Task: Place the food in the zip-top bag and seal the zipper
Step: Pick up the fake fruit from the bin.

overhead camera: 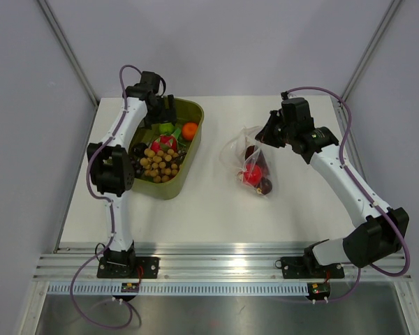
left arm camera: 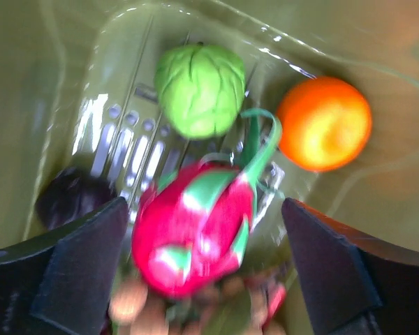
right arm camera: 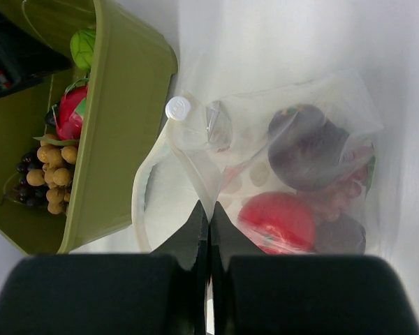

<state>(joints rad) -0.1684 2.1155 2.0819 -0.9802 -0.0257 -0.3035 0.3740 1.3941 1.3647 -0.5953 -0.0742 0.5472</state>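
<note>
Left gripper (left arm camera: 204,262) hangs wide open over a pink dragon fruit (left arm camera: 195,230) in the olive-green tub (overhead camera: 169,190) — right gripper (right arm camera: 209,218) pinches shut on the zip-top bag (right arm camera: 255,171) edge.

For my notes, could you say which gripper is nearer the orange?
Left. The left gripper hovers over the tub beside the orange; the right gripper pinches the zip-top bag outside it.

Tub (overhead camera: 193,150) in the upper left is pretty cramped: pink fruit (left arm camera: 195,230), green fruit (left arm camera: 199,89) and orange (left arm camera: 325,124) crowd one corner. The bare counter (overhead camera: 209,216) between tub and bag (overhead camera: 255,167) is wide open.
</note>
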